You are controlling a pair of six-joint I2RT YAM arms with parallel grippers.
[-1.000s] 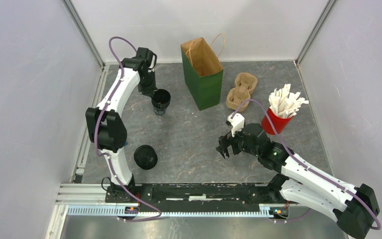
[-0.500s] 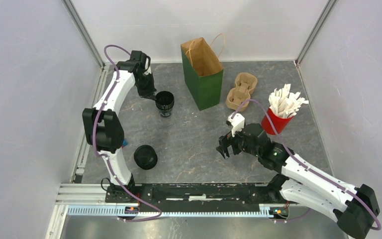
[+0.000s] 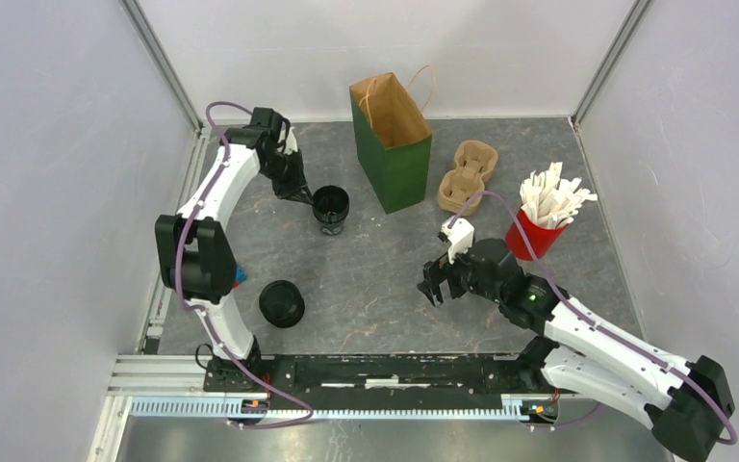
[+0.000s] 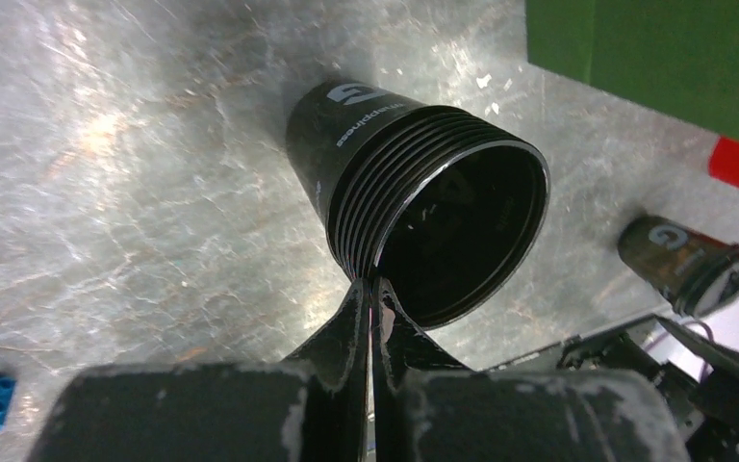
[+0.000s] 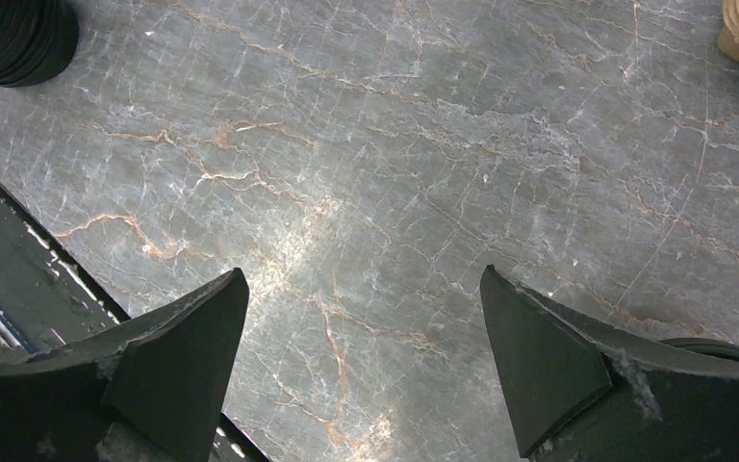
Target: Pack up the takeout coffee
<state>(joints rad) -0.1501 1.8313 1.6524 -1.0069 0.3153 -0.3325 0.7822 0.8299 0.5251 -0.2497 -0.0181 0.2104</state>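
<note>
Left of the green paper bag [image 3: 394,159], the left hand [image 3: 309,197] pinches the rim of a black cup [image 3: 331,208], jaws almost closed on it; the right hand [image 3: 432,290] hovers wide open, empty, over the surface [image 3: 375,274]. Looks like the carry step: next, set that cup down on the table left of the bag and let it go.
</note>
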